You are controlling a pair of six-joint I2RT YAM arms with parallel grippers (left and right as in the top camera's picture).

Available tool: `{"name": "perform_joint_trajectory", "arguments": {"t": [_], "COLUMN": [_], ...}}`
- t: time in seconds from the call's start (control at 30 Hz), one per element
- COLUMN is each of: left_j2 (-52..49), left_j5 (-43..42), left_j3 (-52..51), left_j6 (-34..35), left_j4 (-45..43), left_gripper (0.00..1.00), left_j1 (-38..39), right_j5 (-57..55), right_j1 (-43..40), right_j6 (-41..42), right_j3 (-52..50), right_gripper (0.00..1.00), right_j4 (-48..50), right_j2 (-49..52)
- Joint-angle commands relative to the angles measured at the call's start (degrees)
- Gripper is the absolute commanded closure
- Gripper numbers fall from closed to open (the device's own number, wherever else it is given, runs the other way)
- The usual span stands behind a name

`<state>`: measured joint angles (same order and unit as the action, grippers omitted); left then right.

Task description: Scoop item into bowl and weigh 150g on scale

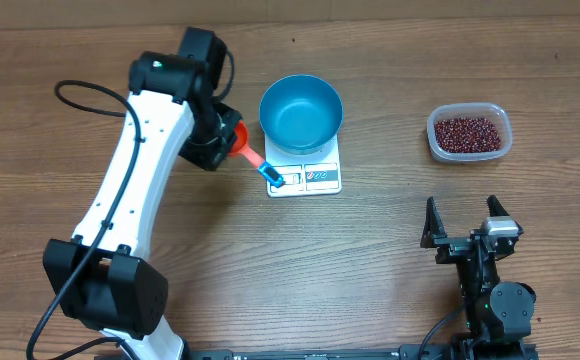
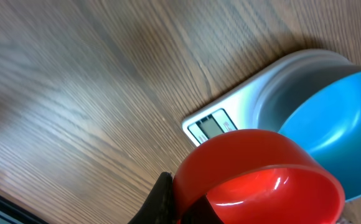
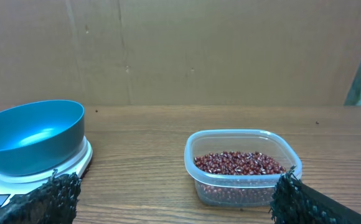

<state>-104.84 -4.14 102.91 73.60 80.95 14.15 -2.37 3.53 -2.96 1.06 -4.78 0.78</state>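
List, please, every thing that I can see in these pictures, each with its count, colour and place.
bowl: one, bright blue, empty, standing on the scale
scale: one, white, on the table, under the bowl
beans: many, dark red, inside the tub
tub: one, clear plastic, on the table, right of the scale
scoop: one, orange-red, blue handle tip, beside the bowl
table: one, brown wood
left hand: one, black, shut on the scoop
right hand: one, black, open, empty

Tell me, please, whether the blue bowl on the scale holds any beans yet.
Empty: the bowl is bare blue inside; the beans lie in the clear tub.
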Motion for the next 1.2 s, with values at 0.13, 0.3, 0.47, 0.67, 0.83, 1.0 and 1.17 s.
{"name": "perform_joint_trajectory", "arguments": {"t": [0.13, 0.3, 0.47, 0.67, 0.83, 1.0, 1.17], "left_j2": [1.66, 1.66, 1.66, 1.66, 1.66, 1.66, 1.66], "left_j5": [-0.35, -0.31, -0.46, -2.54, -2.97, -2.97, -2.95], "left_j3": [1.40, 1.40, 1.40, 1.40, 1.40, 1.40, 1.40], "left_j6": [12.72, 16.06, 20.79, 21.22, 21.59, 21.59, 21.55], "left_j4": [-0.20, -0.24, -0.22, -0.24, -0.26, -0.24, -0.15], "left_gripper": [0.96, 0.96, 0.96, 0.96, 0.96, 0.96, 0.96], "left_j1": [5.20, 6.71, 6.88, 6.88, 6.88, 6.88, 6.93], "right_j5": [-0.59, 0.68, 1.70, 3.10, 6.64, 7.02, 7.10], "right_j1": [0.48, 0.48, 0.48, 0.46, 0.46, 0.46, 0.46], "right_j6": [0.02, 2.62, 26.12, 51.80, 52.65, 52.15, 48.37], "right_j3": [-0.61, -0.61, -0.59, -0.57, 0.72, 5.70, 12.94], "right_gripper": [0.00, 0.00, 0.00, 0.00, 0.00, 0.00, 0.00], "right_j4": [0.33, 2.08, 8.37, 10.08, 13.07, 7.08, 0.94], "right_j2": [-0.61, -0.61, -0.61, -0.61, -0.61, -0.07, 4.90]}}
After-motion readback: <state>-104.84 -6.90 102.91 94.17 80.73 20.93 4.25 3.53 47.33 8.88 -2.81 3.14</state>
